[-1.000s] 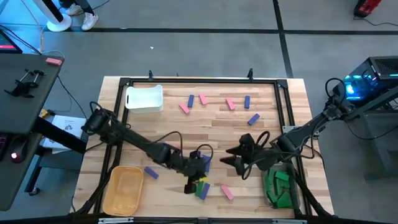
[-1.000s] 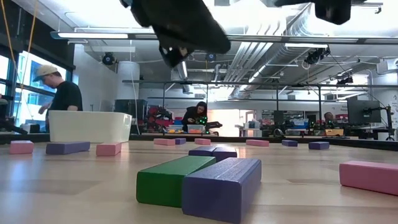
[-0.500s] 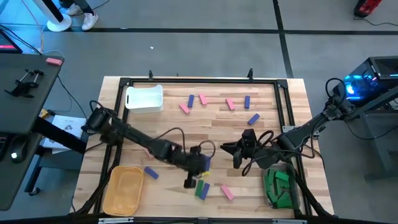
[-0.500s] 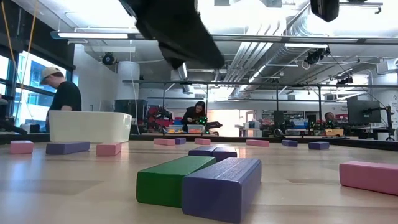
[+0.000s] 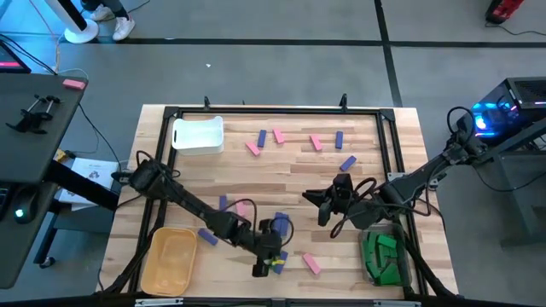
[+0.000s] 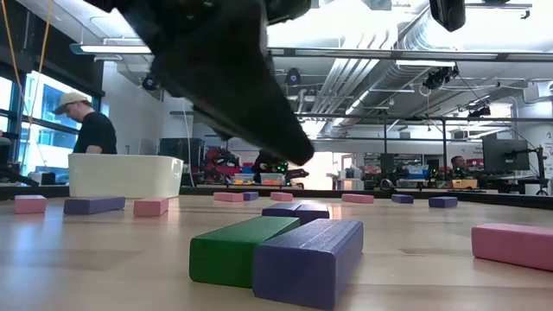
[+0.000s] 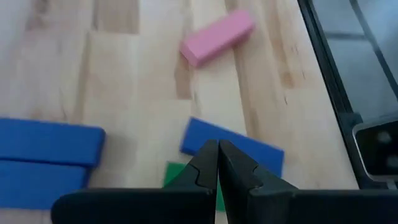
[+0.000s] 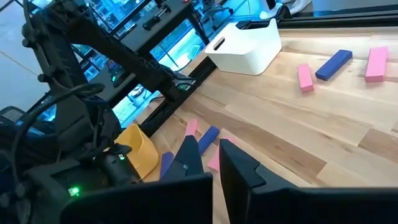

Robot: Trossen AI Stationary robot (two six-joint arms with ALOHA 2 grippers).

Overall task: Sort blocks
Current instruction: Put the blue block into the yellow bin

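L arm stretched low, fingers (image 7: 217, 163) pressed together over green block (image 6: 243, 249).

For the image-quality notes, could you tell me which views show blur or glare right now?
Low view: the arm overhead is a dark blur against bright ceiling lights; the green block stays sharp. Left wrist view: soft throughout, pink block included. Right wrist view: blue glow on the background screens.

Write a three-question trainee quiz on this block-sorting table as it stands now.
1. True or false: the left gripper is shut and empty.
2. What colour are the blocks already in the clear bin by the right arm? A pink B green C blue
3. Fill in: the white bin sits at the table's far ______ corner.

Key: 1 true. 2 B. 3 left.
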